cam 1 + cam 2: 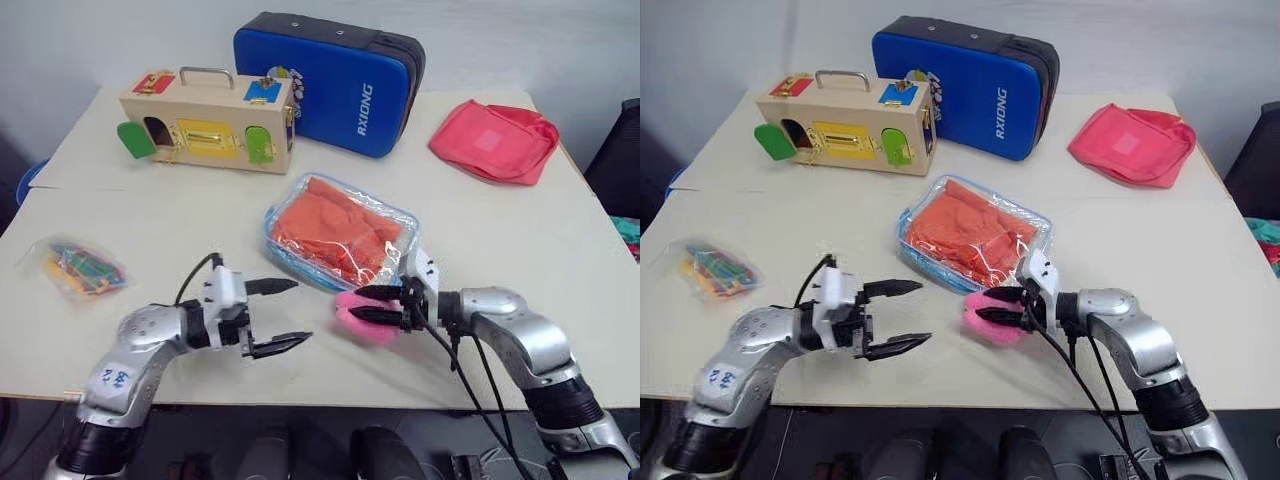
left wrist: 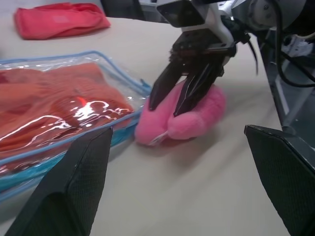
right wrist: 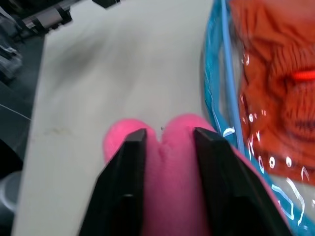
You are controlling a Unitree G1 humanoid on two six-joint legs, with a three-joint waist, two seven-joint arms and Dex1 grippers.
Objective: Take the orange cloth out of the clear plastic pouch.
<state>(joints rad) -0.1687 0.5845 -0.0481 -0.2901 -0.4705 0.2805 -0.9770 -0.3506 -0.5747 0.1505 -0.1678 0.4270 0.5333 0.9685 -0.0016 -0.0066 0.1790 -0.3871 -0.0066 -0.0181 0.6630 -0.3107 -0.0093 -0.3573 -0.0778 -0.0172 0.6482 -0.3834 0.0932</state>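
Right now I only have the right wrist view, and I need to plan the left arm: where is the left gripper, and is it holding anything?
Observer: The left gripper is open and empty, over bare table near the front edge.
Operator: How does it stand to my pink lump?
Observer: It faces the pink plush lump across a gap; the right gripper has its fingers over that lump.
Operator: Is the cloth out yet?
Observer: No. The orange cloth lies wholly inside the clear plastic pouch.
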